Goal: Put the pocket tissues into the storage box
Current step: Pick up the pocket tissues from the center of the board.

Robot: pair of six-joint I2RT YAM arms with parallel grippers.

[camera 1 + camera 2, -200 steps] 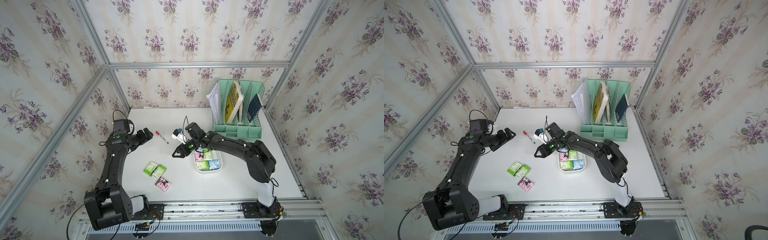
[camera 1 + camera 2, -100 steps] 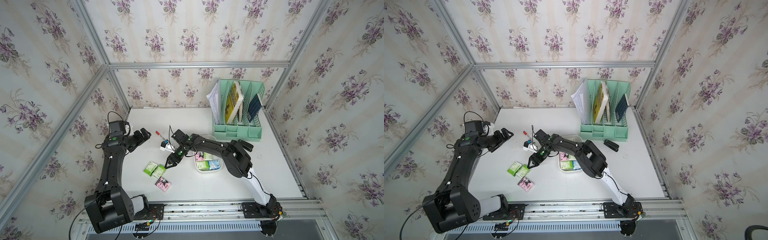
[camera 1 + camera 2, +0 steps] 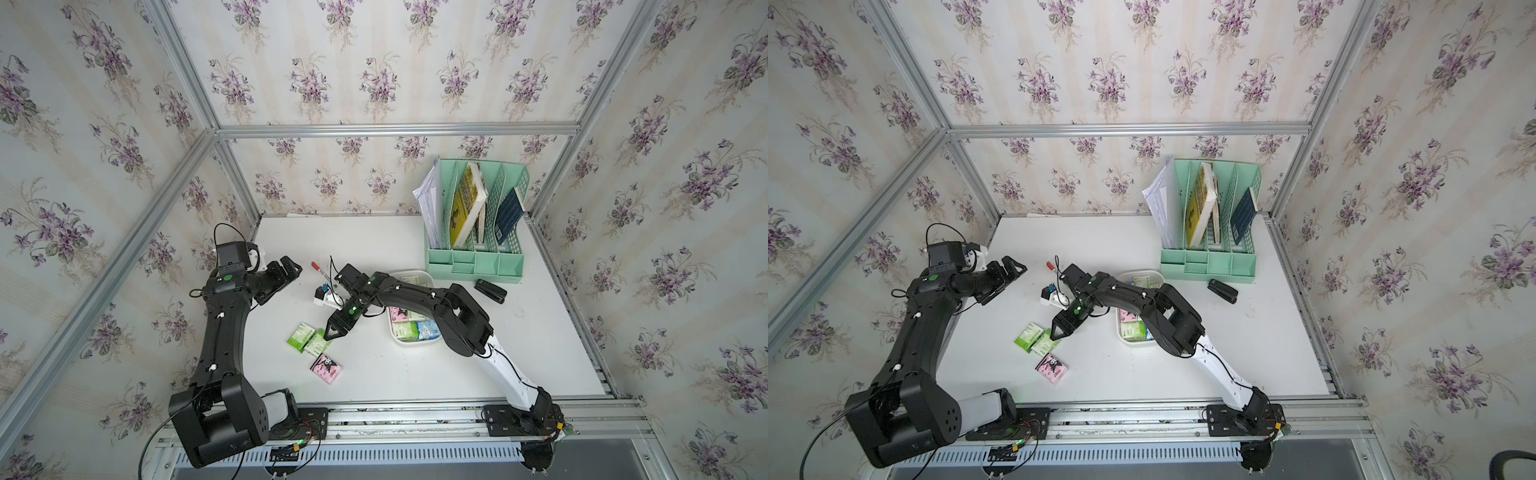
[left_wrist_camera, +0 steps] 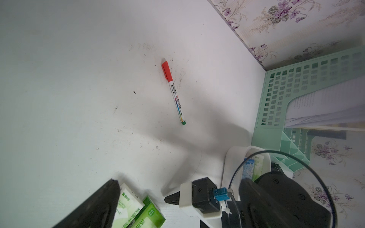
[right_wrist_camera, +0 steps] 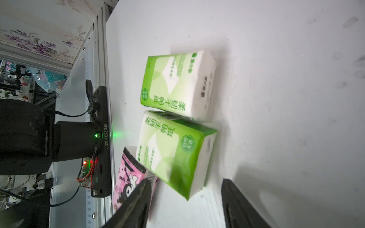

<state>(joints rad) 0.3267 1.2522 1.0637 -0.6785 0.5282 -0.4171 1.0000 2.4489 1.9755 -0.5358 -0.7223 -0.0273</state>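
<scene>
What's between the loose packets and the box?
In both top views, only the right gripper, hanging open by the green packets. The rest of the table up to the box is bare.

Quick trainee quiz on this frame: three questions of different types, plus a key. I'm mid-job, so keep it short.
1. How many pocket tissues lie on the table, outside the storage box?
2. True or false: the right gripper is shut on a packet.
3. What lies just in front of the mint file organiser? A. marker pen; B. black stapler; C. blue packet.

Key
1. Three: two green-and-white, one pink.
2. False: it is open and empty, by a green packet.
3. B.
</scene>
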